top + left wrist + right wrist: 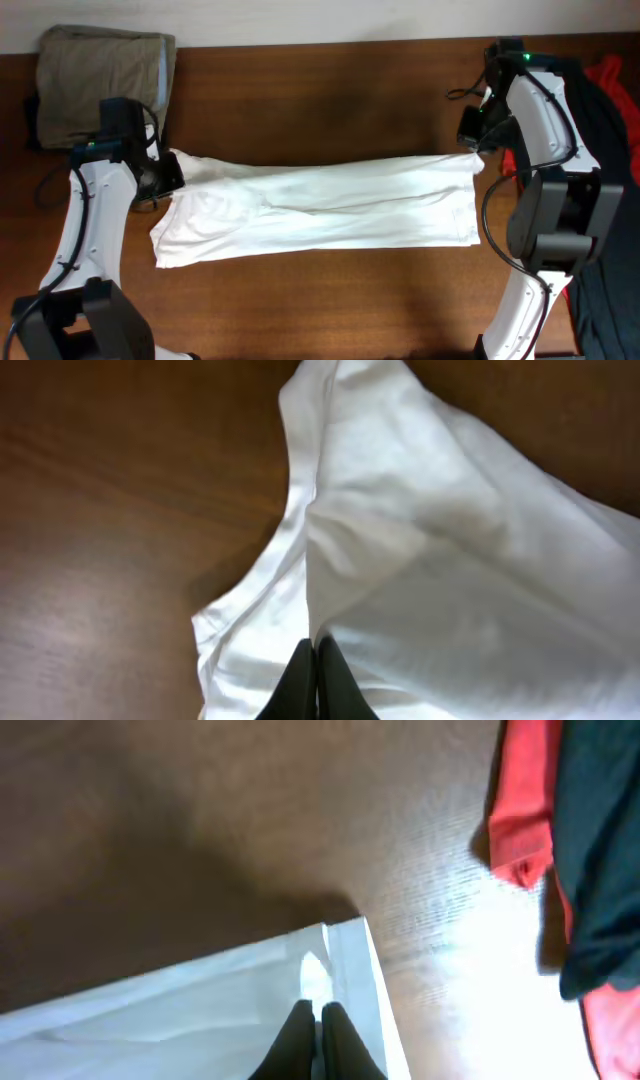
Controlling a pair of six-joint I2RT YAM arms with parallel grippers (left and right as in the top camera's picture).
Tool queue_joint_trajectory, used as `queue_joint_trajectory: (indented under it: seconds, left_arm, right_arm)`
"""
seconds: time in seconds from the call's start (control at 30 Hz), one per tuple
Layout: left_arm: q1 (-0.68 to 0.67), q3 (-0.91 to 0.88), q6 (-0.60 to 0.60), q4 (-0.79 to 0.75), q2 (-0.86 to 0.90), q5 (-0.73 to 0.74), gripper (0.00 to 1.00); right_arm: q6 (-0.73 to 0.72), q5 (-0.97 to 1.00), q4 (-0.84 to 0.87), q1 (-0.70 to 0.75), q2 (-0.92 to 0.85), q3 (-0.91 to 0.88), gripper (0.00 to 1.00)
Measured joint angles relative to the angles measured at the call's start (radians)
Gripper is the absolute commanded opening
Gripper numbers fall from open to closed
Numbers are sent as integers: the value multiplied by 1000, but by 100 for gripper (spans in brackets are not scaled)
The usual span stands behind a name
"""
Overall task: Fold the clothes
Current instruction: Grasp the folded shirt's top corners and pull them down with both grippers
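White garment: one piece, laid out lengthwise across the middle of the counter, running from near the left edge to near the right edge. The surface is mostly flat with shallow creases. The left end is bunched and partly folded over on itself.

Wooden counter: brown, with grain visible and bare patches along the far and near edges.

Left gripper: at the far-left corner of the white garment. In the left wrist view, the gripper has its two dark fingers pressed together with white fabric pinched between them. The cloth rises in folds ahead of the tips.

Right gripper: at the far-right corner of the white garment. In the right wrist view, the gripper has its fingers closed on the hemmed corner of the cloth, which is lifted slightly off the wood.

Olive garment: folded into a thick square at the far-left corner of the counter, apart from the white garment.

Red cloth: heaped at the right edge toward the far-right corner, also seen in the right wrist view.

Dark cloth: lies over and beside the red cloth at the right edge.
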State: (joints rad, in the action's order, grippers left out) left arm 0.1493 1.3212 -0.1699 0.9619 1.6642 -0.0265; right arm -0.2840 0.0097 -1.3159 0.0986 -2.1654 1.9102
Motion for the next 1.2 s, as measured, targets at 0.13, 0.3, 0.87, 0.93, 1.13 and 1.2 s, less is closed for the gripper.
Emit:
queue_joint_trajectory:
  seconds: [0.13, 0.3, 0.87, 0.93, 1.13, 1.2]
  left_arm:
    - [2, -2, -11, 74, 12, 3, 0]
    - [3, -48, -14, 78, 110, 28, 0]
    - [10, 66, -131, 205, 161, -85, 0]
    - [-6, 83, -128, 186, 161, 20, 0]
    - [-146, 15, -61, 32, 163, 140, 0]
    - [-147, -22, -61, -10, 189, 144, 0]
  right_arm:
    - [0, 1, -141, -1, 1, 2, 4]
    - [-1, 5, -249, -61, 1, 2, 9]
    - [26, 5, -107, -86, 11, -142, 28]
    - [67, -82, -69, -93, 11, -148, 15]
    - [83, -106, 58, -187, 13, -344, 16]
    - [82, -107, 124, -185, 26, -423, 16]
